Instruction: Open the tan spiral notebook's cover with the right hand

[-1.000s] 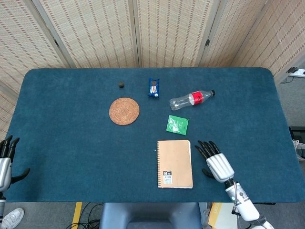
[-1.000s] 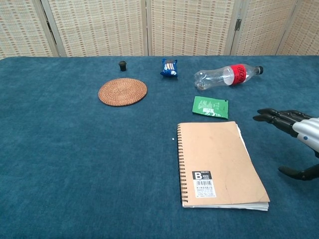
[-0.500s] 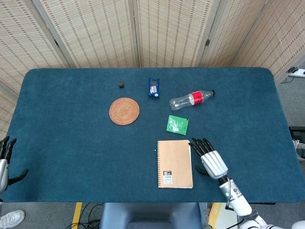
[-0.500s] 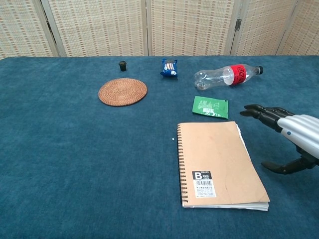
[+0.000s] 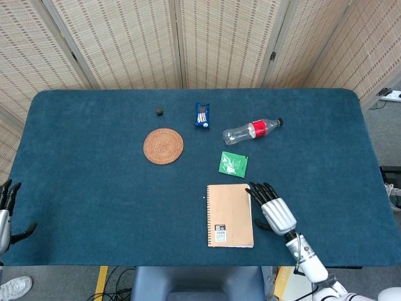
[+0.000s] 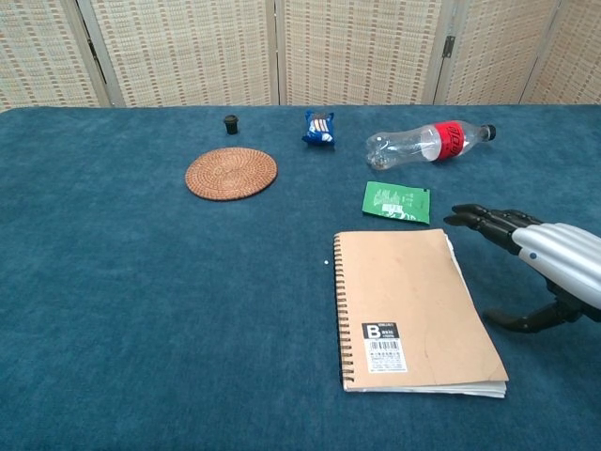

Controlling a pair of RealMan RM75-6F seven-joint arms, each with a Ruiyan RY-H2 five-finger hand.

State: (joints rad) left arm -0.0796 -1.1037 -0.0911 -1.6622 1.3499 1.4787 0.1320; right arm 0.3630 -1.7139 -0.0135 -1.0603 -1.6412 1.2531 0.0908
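The tan spiral notebook (image 5: pixel 230 215) (image 6: pixel 413 307) lies closed and flat near the table's front edge, spiral along its left side, a barcode label on the cover. My right hand (image 5: pixel 273 209) (image 6: pixel 549 266) hovers just right of the notebook's right edge, fingers spread and pointing away from me, thumb lowered beside the page edges. It holds nothing. My left hand (image 5: pixel 6 212) shows at the far left edge of the head view, fingers apart, off the table and empty.
Behind the notebook lies a green packet (image 5: pixel 233 163) (image 6: pixel 397 202). Further back are a plastic bottle with a red label (image 5: pixel 252 131) (image 6: pixel 430 143), a blue snack pack (image 5: pixel 202 115) (image 6: pixel 319 128), a woven round coaster (image 5: pixel 163 145) (image 6: pixel 230 173) and a small dark cap (image 5: pixel 159 111) (image 6: pixel 230 123).
My right hand has slid left, from clear of the notebook to right beside its right edge. The left hand has barely moved at the frame's edge. The notebook has stayed shut.
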